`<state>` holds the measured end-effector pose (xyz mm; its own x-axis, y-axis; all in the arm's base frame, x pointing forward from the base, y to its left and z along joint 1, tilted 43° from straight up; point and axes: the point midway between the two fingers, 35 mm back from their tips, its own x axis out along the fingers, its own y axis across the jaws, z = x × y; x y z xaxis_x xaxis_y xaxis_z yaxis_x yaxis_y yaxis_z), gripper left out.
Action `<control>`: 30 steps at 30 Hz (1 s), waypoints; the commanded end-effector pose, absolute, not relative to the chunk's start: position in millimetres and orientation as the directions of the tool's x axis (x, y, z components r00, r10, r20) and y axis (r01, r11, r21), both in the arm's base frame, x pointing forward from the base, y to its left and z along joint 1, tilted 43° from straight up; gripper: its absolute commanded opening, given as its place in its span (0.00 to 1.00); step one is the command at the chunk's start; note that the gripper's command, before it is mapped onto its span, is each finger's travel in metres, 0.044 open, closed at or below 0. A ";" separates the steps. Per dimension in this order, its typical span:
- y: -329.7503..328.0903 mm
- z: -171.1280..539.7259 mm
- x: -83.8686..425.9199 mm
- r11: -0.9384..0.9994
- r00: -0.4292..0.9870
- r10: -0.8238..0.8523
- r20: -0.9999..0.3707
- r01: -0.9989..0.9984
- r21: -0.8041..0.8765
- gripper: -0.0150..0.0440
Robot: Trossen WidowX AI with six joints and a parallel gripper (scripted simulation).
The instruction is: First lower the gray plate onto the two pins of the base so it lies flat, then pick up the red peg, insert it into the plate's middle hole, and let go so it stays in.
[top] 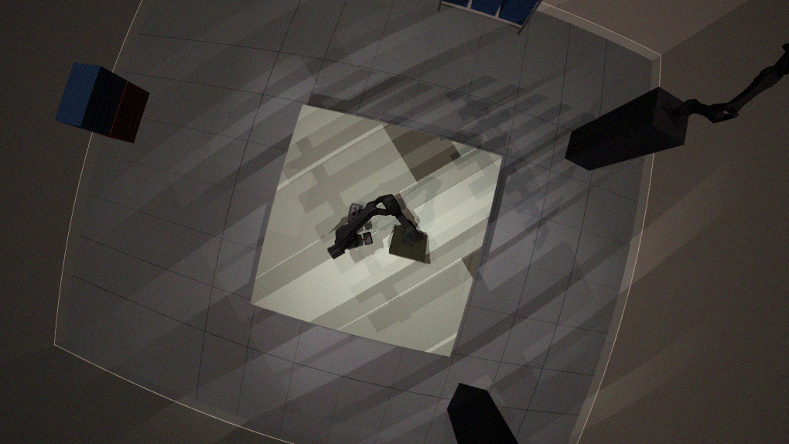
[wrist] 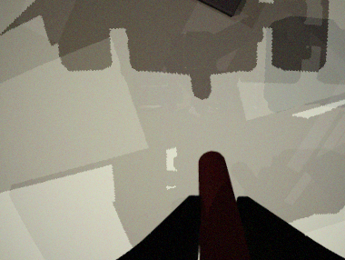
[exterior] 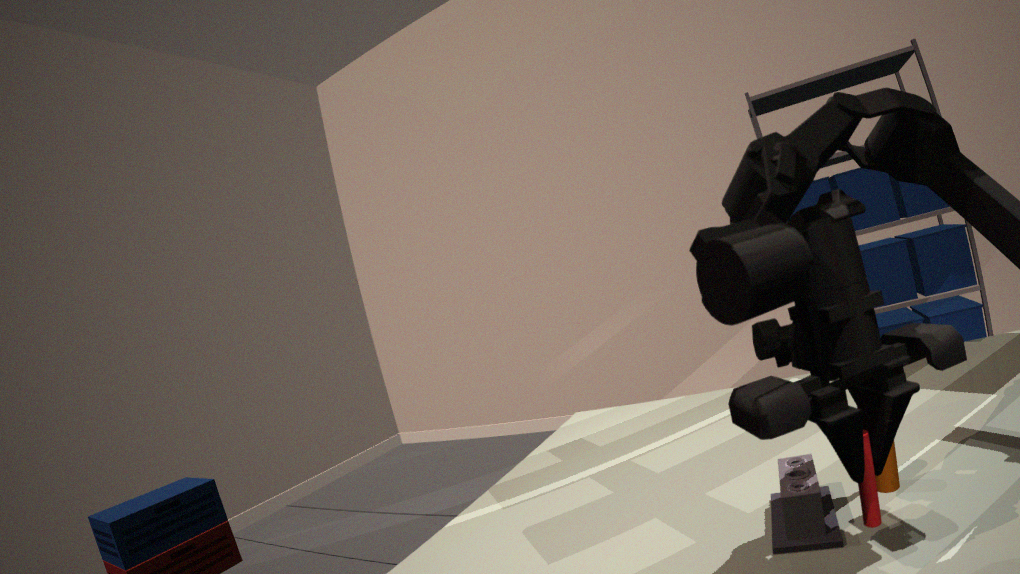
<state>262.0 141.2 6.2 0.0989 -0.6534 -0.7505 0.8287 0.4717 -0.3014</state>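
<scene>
My gripper (exterior: 868, 474) (wrist: 217, 206) is shut on the red peg (exterior: 870, 506) (wrist: 211, 175). The peg hangs near upright, lower end down, beside the base and seemingly above the table. The gray plate (exterior: 783, 479) lies on the dark base (exterior: 797, 539), seemingly flat, with rings showing in its end holes and its middle hole dark and empty. The top view shows the plate (top: 356, 206) beside the arm, which hides the fingers and peg there. A dark corner of the base (wrist: 227, 5) shows at the wrist view's top edge.
An orange cylinder (exterior: 888, 474) stands just behind the fingers in the exterior view. The arm's mount (top: 405, 250) is on the pale table (top: 309, 298). Blue and red crates (top: 76, 93) (exterior: 164, 524), a shelf with blue bins (exterior: 941, 260) and dark blocks (top: 617, 129) stand farther off.
</scene>
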 end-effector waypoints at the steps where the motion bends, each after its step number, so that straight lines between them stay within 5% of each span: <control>1: 137.5 17.5 273.7 0.478 0.112 -0.643 -0.757 0.831 -0.283 0.25; 30: 84.0 70.4 319.3 0.476 0.120 -0.647 -0.753 0.835 -0.276 0.25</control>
<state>312.2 89.5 59.4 0.1065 -0.6512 -0.7514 0.8314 0.4729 -0.2920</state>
